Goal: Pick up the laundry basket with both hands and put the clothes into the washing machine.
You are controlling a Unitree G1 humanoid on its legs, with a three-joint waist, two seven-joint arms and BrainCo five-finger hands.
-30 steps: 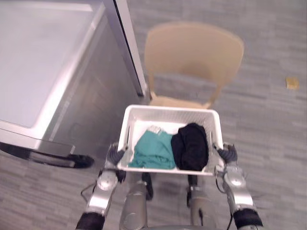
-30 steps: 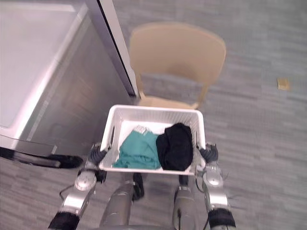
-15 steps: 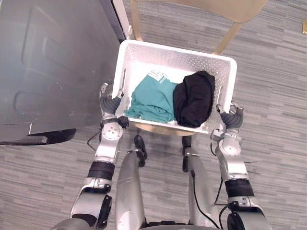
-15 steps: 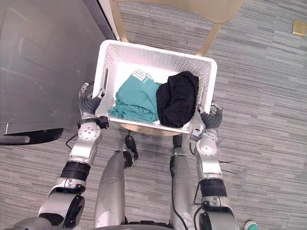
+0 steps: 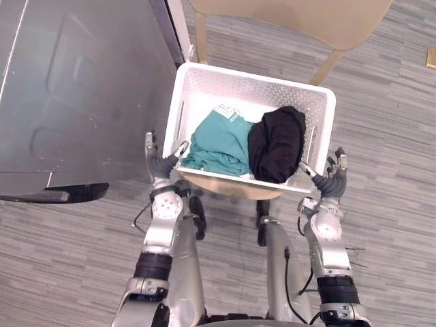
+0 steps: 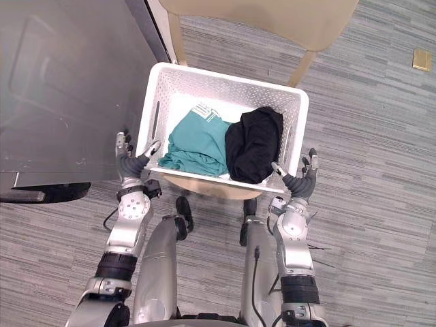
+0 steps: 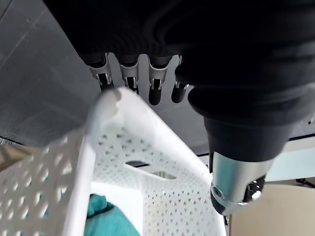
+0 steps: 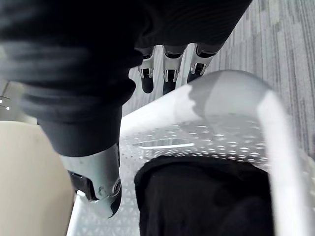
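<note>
Open left hand and open right hand are flanking the laundry basket; tan chair underneath, washing machine upper left.

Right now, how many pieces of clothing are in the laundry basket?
2. A teal garment lies on the robot's left side of the basket, and a black garment lies against it on the right side. More could be hidden beneath them.

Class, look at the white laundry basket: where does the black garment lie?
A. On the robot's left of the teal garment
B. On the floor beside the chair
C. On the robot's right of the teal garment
C: inside the laundry basket, the black garment lies on the robot's right of the teal garment.
</note>
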